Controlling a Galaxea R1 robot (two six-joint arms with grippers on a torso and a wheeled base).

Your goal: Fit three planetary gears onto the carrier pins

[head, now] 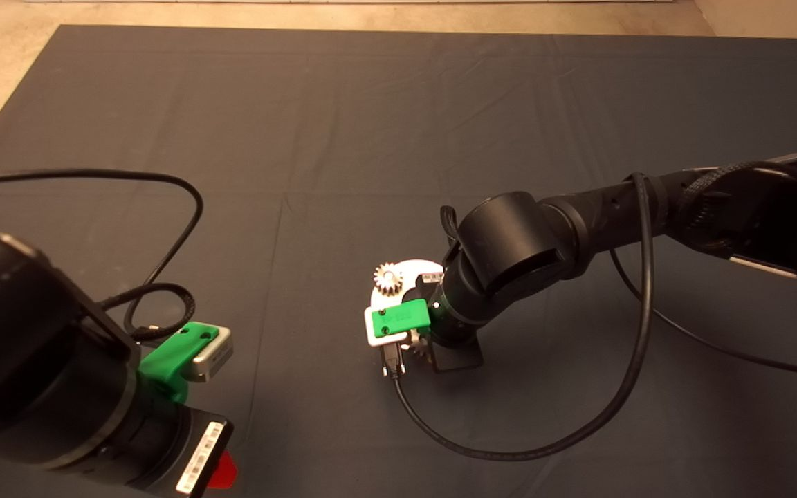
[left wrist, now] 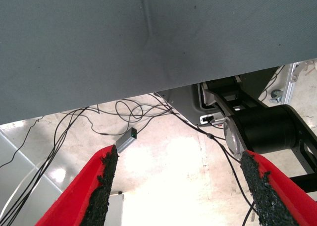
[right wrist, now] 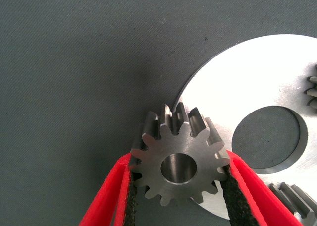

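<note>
My right gripper (right wrist: 179,161) is shut on a silvery planetary gear (right wrist: 178,167) and holds it flat over the rim of the white disc (right wrist: 247,82). Two more gears (right wrist: 312,89) (right wrist: 293,196) show at the disc's edge beside its central hole (right wrist: 267,137). No bare carrier pin shows. In the head view the right gripper (head: 416,342) hangs over the disc (head: 418,268), and one gear (head: 388,279) sits on the disc's far-left part. My left gripper (left wrist: 181,186) is open and empty, parked at the mat's lower left (head: 222,470).
A black cable (head: 509,453) loops over the mat in front of the right arm. Another cable (head: 163,228) runs by the left arm. The left wrist view shows the mat's edge, the floor with wires (left wrist: 129,112) and a black frame (left wrist: 267,127).
</note>
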